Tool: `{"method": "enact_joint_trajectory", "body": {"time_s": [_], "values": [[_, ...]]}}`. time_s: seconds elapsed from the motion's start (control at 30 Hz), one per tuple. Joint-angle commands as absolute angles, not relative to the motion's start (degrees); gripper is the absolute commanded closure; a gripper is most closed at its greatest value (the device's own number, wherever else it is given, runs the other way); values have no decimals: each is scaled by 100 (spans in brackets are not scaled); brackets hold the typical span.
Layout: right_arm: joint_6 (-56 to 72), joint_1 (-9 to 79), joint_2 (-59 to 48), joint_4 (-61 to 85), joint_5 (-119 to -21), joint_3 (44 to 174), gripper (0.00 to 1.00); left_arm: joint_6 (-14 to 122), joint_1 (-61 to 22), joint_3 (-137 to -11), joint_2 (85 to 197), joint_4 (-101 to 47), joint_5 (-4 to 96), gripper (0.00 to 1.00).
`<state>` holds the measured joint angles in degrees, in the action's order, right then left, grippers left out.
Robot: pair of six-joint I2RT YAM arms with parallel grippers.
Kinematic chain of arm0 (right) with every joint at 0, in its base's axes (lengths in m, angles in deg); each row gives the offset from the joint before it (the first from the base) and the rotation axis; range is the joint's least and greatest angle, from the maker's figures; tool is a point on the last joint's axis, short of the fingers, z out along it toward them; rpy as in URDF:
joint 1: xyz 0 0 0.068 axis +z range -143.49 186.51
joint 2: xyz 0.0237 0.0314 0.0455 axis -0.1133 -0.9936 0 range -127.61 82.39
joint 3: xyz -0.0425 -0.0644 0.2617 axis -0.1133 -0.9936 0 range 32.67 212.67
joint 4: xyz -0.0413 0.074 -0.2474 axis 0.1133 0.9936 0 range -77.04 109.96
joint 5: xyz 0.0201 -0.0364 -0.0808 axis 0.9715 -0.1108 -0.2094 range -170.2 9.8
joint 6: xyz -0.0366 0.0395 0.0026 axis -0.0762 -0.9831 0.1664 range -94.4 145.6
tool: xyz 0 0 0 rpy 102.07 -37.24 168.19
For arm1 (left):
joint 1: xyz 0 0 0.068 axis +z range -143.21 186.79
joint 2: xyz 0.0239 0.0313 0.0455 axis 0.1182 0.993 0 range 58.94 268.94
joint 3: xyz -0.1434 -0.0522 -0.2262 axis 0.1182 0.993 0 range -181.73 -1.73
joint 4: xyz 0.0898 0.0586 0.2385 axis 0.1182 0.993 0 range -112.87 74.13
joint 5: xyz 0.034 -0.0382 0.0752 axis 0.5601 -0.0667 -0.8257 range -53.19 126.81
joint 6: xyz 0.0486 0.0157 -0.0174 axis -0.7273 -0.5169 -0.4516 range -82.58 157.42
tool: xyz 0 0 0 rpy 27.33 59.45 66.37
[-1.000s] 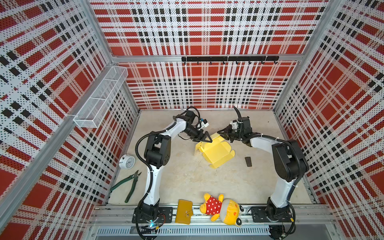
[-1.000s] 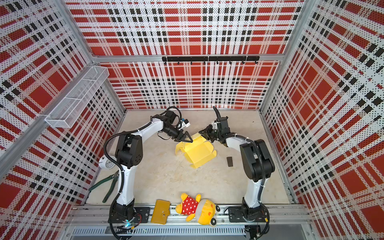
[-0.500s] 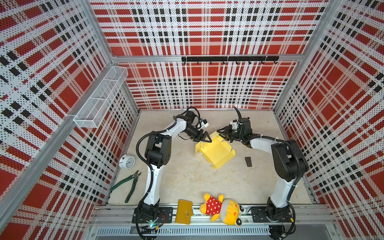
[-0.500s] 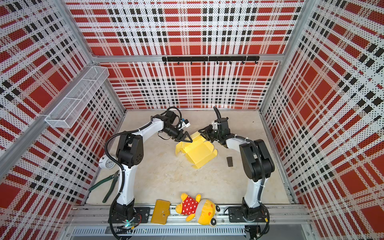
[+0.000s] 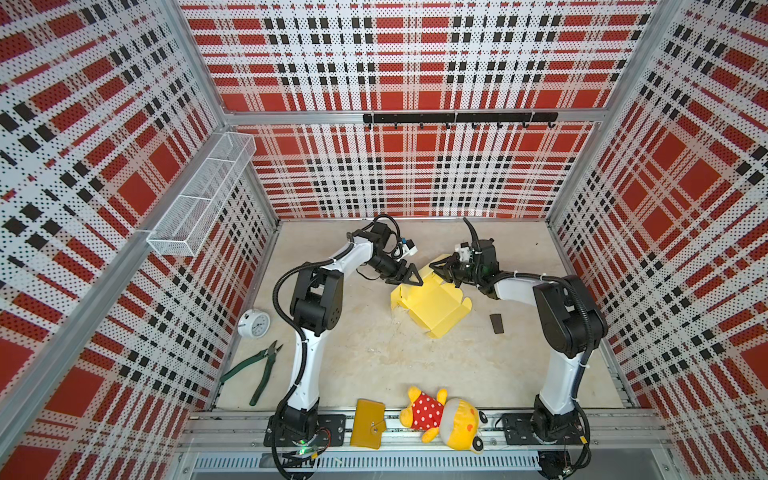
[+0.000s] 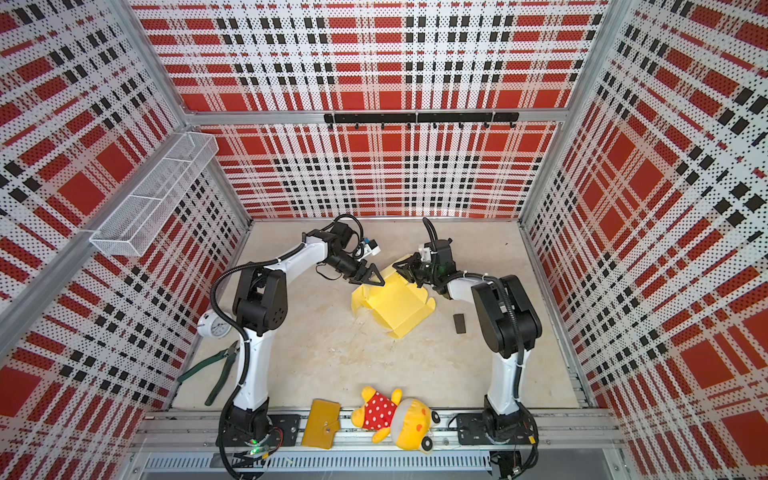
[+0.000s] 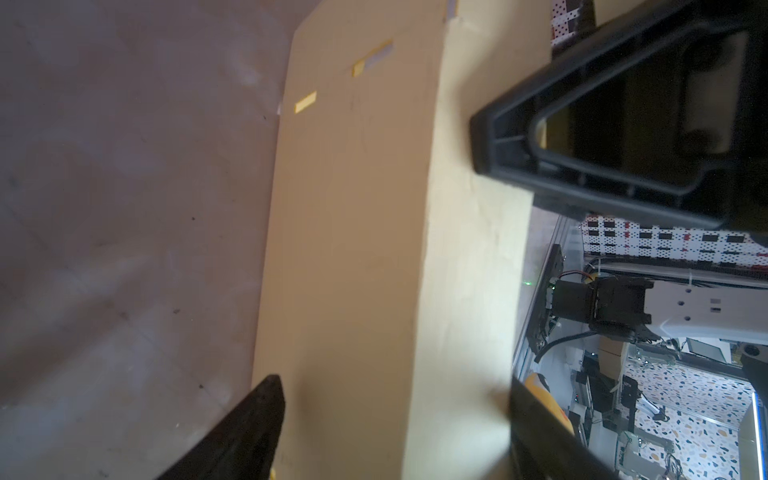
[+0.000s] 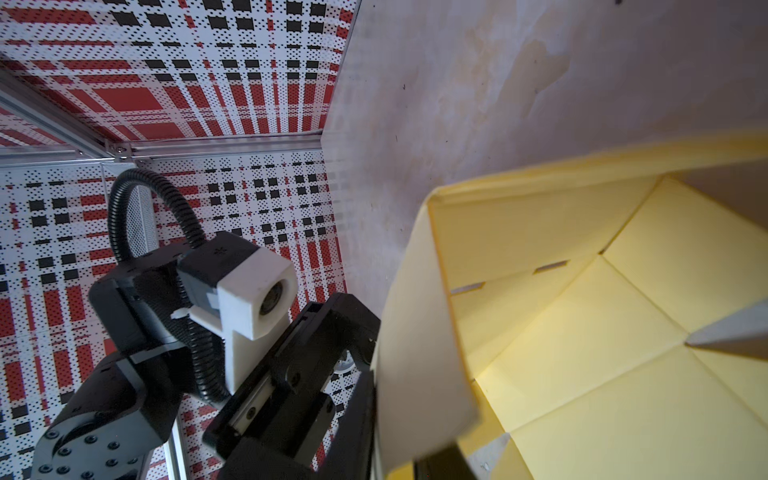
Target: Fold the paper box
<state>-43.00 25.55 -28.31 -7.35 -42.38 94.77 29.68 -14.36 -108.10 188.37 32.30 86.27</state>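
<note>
The paper box (image 5: 434,305) (image 6: 399,309) lies partly folded mid-table, pale yellow, with walls and flaps standing up. My left gripper (image 5: 406,281) (image 6: 371,281) is open at its far left corner. In the left wrist view the left gripper (image 7: 392,384) has a box panel (image 7: 353,249) lying between its spread fingers. My right gripper (image 5: 444,272) (image 6: 405,270) is at the far edge. In the right wrist view the right gripper (image 8: 409,440) is shut on an upright flap (image 8: 419,332) of the box, whose open inside (image 8: 602,353) shows.
A black block (image 5: 496,323) lies right of the box. A white clock (image 5: 254,323) and green pliers (image 5: 259,370) sit at the left wall. A mustard wallet (image 5: 368,424) and plush toy (image 5: 444,419) lie at the front rail. A wire basket (image 5: 199,199) hangs on the left wall.
Almost nothing has changed. Both grippers stay at the box's far edge, and the box has shifted only slightly.
</note>
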Motion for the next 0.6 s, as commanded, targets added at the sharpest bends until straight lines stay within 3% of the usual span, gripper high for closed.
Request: {"method": "enact_joint_trajectory", "body": {"time_s": [0.0, 0.1, 0.57], "values": [[-4318, 2584, -3022, -983, -4177, 9406, 86, 2921, -1439, -10877, 18714, 3363, 8620, 17], [-4346, 2585, -3101, -1115, -4144, 9415, 92, 2869, -1405, -10870, 18446, 3388, 8638, 13], [-4443, 2504, -3363, -1514, -3931, 9516, 95, 1177, -850, -9232, 16820, 2951, 7859, 9]]}}
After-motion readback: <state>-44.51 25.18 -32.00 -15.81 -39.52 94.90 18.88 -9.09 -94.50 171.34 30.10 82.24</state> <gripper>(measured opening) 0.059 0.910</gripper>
